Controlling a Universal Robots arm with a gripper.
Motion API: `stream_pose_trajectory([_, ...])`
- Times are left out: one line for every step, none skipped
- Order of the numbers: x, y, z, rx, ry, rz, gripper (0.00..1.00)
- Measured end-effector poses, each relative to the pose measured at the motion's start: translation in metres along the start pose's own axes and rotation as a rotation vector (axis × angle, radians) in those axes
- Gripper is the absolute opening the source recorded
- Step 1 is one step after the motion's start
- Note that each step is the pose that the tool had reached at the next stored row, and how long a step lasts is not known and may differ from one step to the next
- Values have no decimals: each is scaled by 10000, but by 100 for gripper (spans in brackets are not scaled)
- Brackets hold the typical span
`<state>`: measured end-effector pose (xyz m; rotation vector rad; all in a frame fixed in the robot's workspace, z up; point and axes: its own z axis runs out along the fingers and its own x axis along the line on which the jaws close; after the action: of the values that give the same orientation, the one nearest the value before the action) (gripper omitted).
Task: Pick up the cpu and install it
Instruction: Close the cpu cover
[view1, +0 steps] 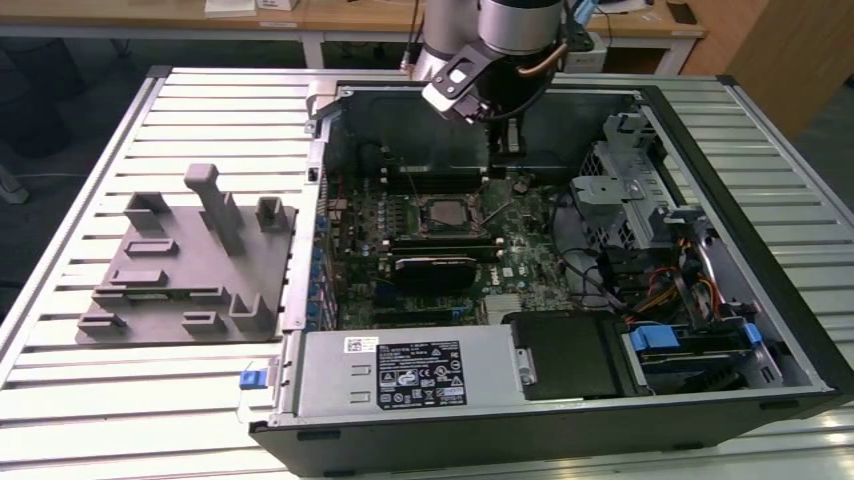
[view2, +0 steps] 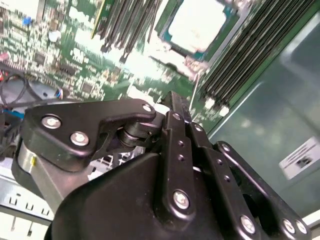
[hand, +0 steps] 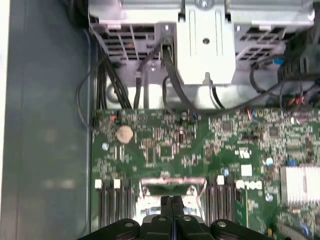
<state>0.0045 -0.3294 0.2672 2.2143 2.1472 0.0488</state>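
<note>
The cpu (view2: 196, 24) shows as a silvery-white square plate lying flat in the motherboard socket (view1: 447, 212), seen in the second wrist view. My gripper (view1: 505, 168) hangs inside the open computer case, above the board and just beyond the socket toward the case's far wall. Its two black fingers (hand: 166, 207) are pressed together with nothing between them, which the second wrist view also shows at the gripper (view2: 179, 100). The socket's metal frame (hand: 172, 184) lies right below the fingertips in the first wrist view.
The open computer case (view1: 747, 330) lies on a slatted metal table (view1: 200, 110). A grey tray (view1: 147, 290) with upright fixtures sits at the exterior view's left. Inside the case are a black heatsink block (view1: 434, 268), the drive cage (view1: 627, 190), loose cables (hand: 107, 85) and the power supply (view1: 400, 375).
</note>
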Motion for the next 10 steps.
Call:
stream_pose_trajectory([4,30,2,0,-1,1,11])
stream_pose_trajectory([7,63,5,-1,-2,1,11])
stream_pose_trajectory([9,89,7,-1,-2,1,11])
stream_pose_trajectory([11,116,9,-1,-3,0,11])
stream_pose_trajectory([13,142,11,0,-5,0,11])
stream_pose_trajectory([16,170,14,0,-5,1,11])
stream_pose_trajectory([18,194,17,1,-6,0,11])
stream_pose_trajectory([21,213,21,1,-6,0,11])
stream_pose_trajectory([23,232,25,0,-8,0,11])
stream_pose_trajectory([25,251,30,1,-14,0,11])
